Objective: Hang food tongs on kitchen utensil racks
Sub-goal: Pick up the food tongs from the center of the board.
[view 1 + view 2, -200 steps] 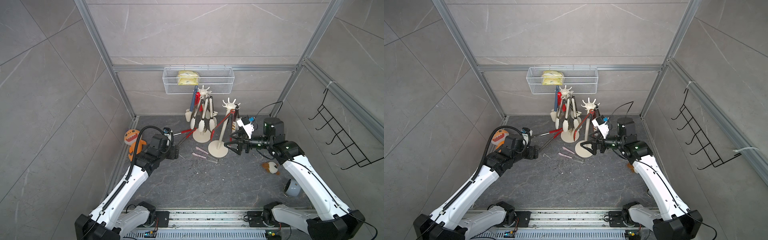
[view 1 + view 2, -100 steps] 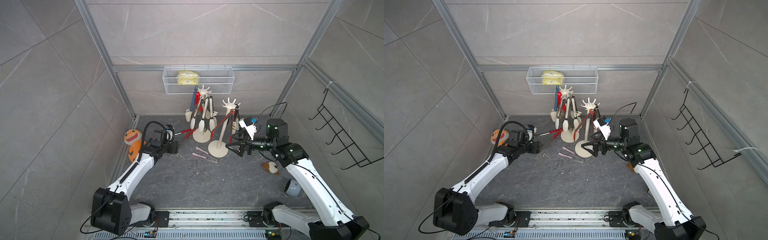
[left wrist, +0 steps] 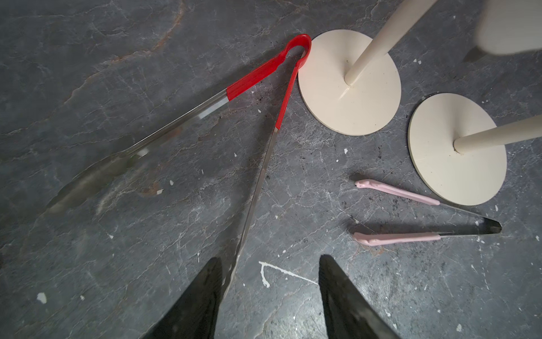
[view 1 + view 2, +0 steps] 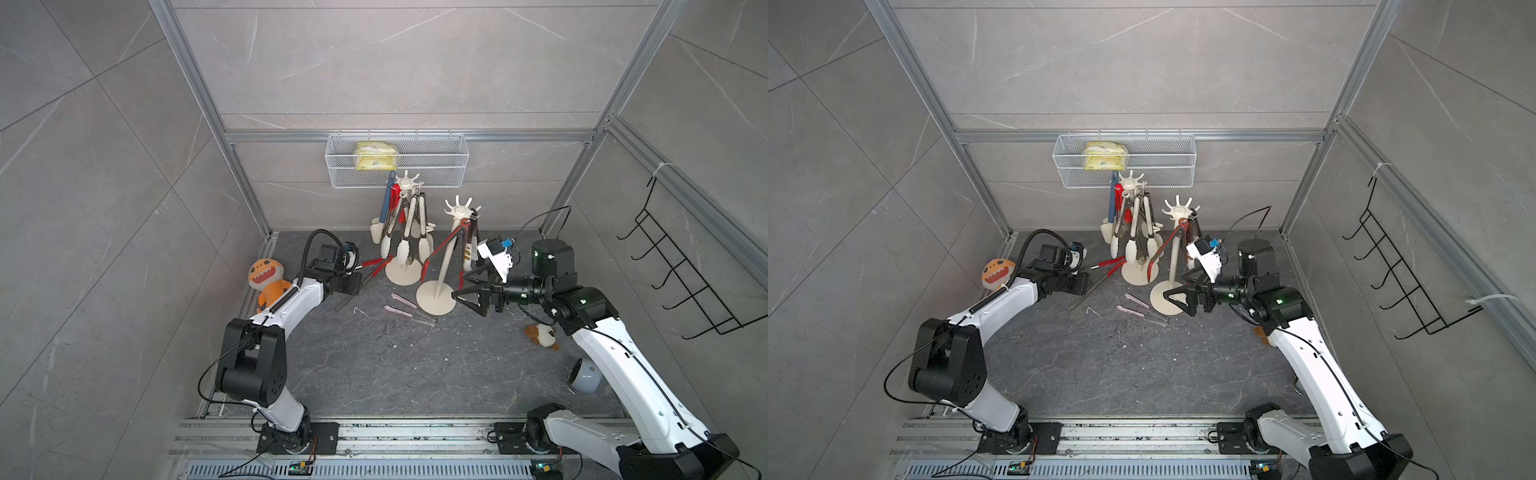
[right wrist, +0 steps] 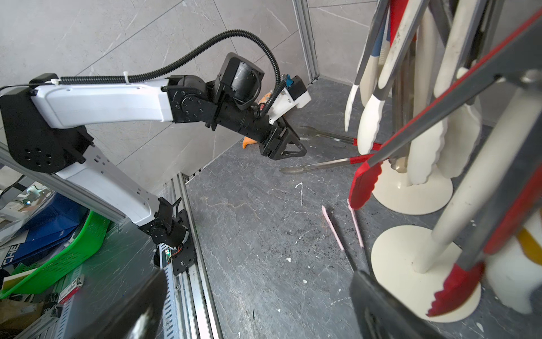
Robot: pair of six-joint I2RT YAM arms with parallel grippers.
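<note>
Still well above one arm of the red-handled tongs lying against a kitchen utensil rack, the left gripper hovered half-spread; a square pinch would leave the loop free.

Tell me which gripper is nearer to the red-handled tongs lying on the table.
Left. The left gripper hangs right over the red-handled tongs, one steel arm below its jaws. The right gripper sits past the front rack's base, apart from them.
</note>
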